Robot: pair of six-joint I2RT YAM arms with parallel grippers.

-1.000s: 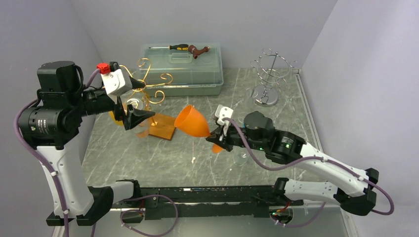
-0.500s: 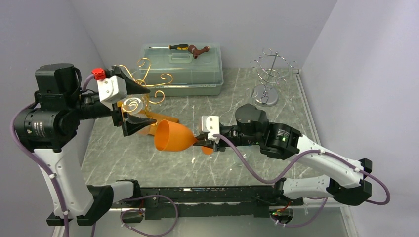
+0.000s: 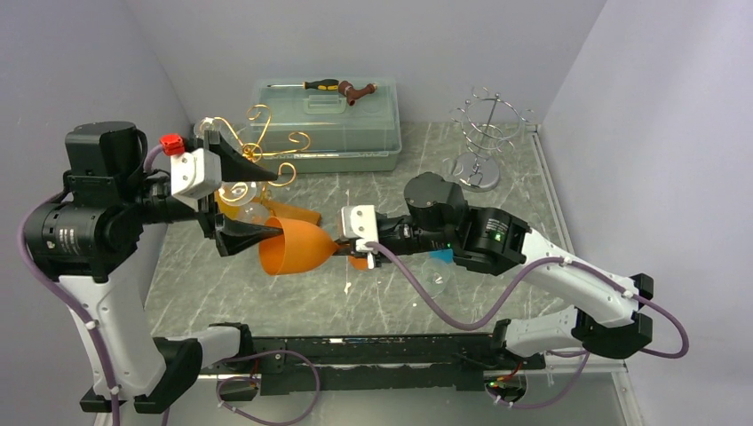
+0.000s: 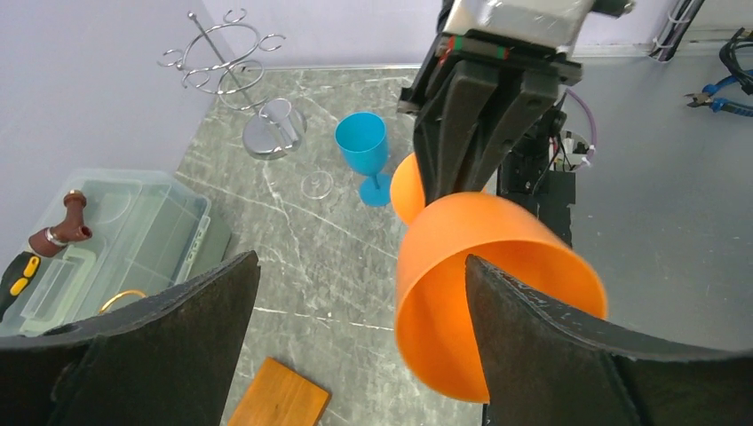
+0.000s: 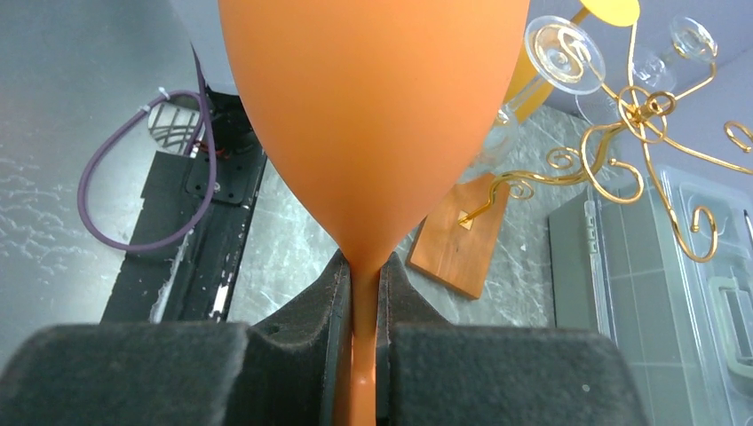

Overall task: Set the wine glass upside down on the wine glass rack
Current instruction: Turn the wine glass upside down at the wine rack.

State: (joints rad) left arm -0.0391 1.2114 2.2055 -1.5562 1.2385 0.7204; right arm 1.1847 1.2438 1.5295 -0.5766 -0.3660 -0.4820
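The orange wine glass (image 3: 297, 248) lies on its side in the air, bowl mouth to the left. My right gripper (image 3: 343, 252) is shut on its stem, as the right wrist view shows (image 5: 361, 266), with the bowl (image 5: 373, 115) just beyond the fingers. My left gripper (image 3: 284, 202) is open at the bowl's mouth. In the left wrist view (image 4: 361, 257) its right finger (image 4: 550, 355) overlaps the rim of the glass (image 4: 444, 302). The gold wire rack (image 3: 257, 151) on a wooden base (image 4: 277, 399) stands behind the left gripper, with clear glasses hanging upside down (image 5: 559, 53).
A silver wire rack (image 3: 484, 133) stands at the back right. A blue wine glass (image 4: 362, 146) and a clear glass (image 4: 317, 185) stand on the table under my right arm. A clear lidded box (image 3: 327, 115) with a screwdriver on it is at the back.
My right arm has carried the orange glass leftward and turned its mouth toward my left gripper. The left gripper has begun to close and its lower finger now meets the rim.
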